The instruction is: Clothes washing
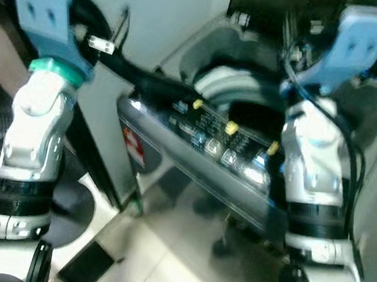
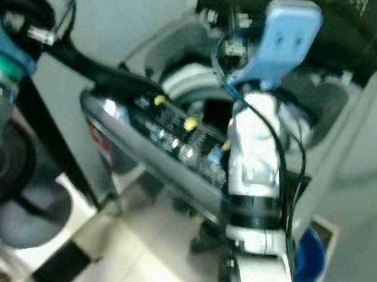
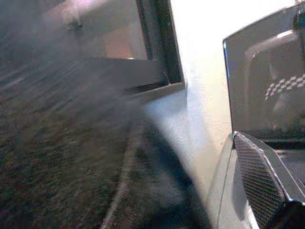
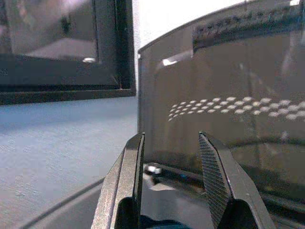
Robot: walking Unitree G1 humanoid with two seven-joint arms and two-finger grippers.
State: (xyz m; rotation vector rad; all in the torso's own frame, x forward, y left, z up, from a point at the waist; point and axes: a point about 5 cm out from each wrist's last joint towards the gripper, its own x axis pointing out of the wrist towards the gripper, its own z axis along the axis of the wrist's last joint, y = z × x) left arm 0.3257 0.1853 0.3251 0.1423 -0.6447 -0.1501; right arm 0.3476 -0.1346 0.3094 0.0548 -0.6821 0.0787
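Both silver arms rise close before the head camera, the left arm [image 1: 32,137] at the left edge and the right arm [image 1: 317,176] at the right, each topped by a pale blue wrist plate. Between and beyond them sits the washing machine [image 1: 245,120], a top-loader seen at a tilt, with its glossy control panel [image 1: 208,143] running across the near side, dotted with small lit buttons and a few yellow marks. Behind the panel the lid [image 4: 224,109] stands raised, and the round tub opening [image 1: 229,84] shows a pale curved rim with darkness inside. From the right wrist camera, the right gripper [image 4: 171,176] points at the dark, shiny inner face of that lid, its two black fingers [image 4: 217,176] spread apart with nothing between them. The left gripper [image 3: 267,191] shows just one textured finger beside the machine's edge, so its state cannot be told. A white wall [image 1: 162,15] lies behind.
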